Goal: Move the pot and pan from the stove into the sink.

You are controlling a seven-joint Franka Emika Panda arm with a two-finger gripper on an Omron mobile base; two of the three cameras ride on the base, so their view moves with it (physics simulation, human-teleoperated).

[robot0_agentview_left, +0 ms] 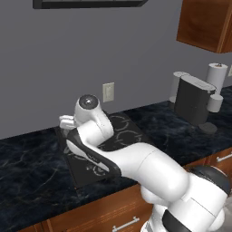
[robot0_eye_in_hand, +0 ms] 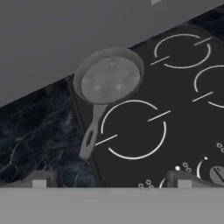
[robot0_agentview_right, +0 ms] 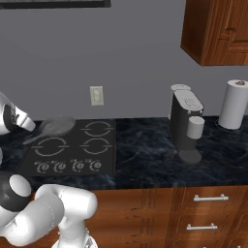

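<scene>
The pan (robot0_eye_in_hand: 111, 78) is a shallow grey frying pan on the back left burner of the black stove (robot0_eye_in_hand: 175, 100). Its long handle (robot0_eye_in_hand: 89, 135) points toward the stove's front left corner. In the right base view the pan (robot0_agentview_right: 57, 126) lies at the far left of the stove (robot0_agentview_right: 72, 147). My gripper (robot0_eye_in_hand: 109, 181) hovers open above the stove's front left part, apart from the pan, with nothing between its fingers. In the left base view my arm covers much of the stove (robot0_agentview_left: 122, 131). The pot and the sink are out of view.
A dark coffee machine (robot0_agentview_right: 186, 121) stands on the black marble counter right of the stove, and a paper towel roll (robot0_agentview_right: 236, 104) beyond it. A wooden wall cabinet (robot0_agentview_right: 218, 29) hangs above them. A wall outlet (robot0_agentview_right: 97, 95) sits behind the stove.
</scene>
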